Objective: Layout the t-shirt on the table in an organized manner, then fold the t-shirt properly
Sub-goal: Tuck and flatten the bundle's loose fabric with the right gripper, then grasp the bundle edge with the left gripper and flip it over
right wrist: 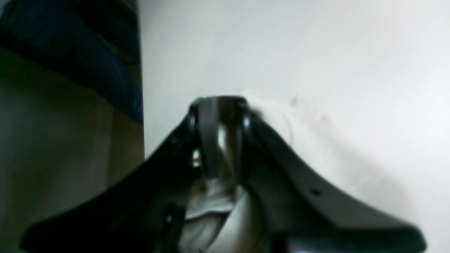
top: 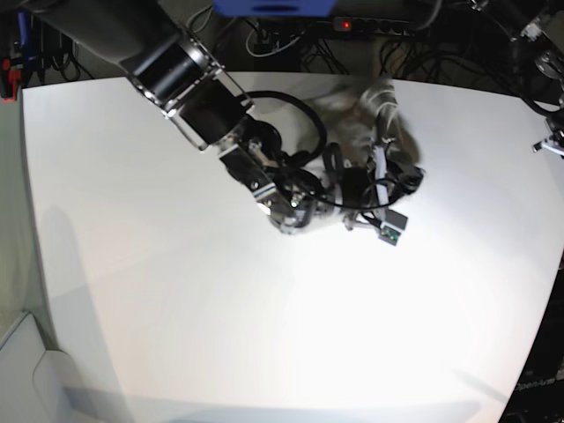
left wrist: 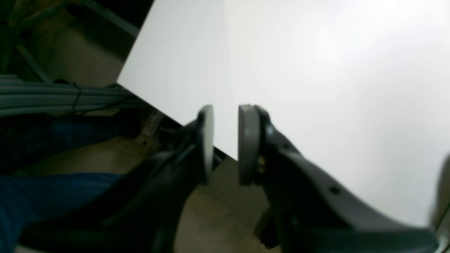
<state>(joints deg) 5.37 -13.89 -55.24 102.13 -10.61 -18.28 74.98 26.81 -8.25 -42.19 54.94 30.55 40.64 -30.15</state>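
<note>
In the right wrist view my right gripper [right wrist: 223, 102] is shut on a bunch of the light grey t-shirt [right wrist: 211, 211]. More of the cloth trails off blurred to the right over the white table [right wrist: 316, 52]. From the base view the right arm reaches across to the far middle of the table [top: 176, 308]. There the t-shirt [top: 352, 104] is a blurred crumpled heap at the right gripper [top: 381, 132]. My left gripper [left wrist: 226, 109] hangs over the table's edge [left wrist: 316, 70], its pads slightly apart with nothing between them.
Cables and a power strip [top: 370, 25] lie beyond the table's far edge. Beside the table, floor and a blue object [left wrist: 42, 200] show in the left wrist view. The right arm's body [top: 203, 88] crosses the table's far left part.
</note>
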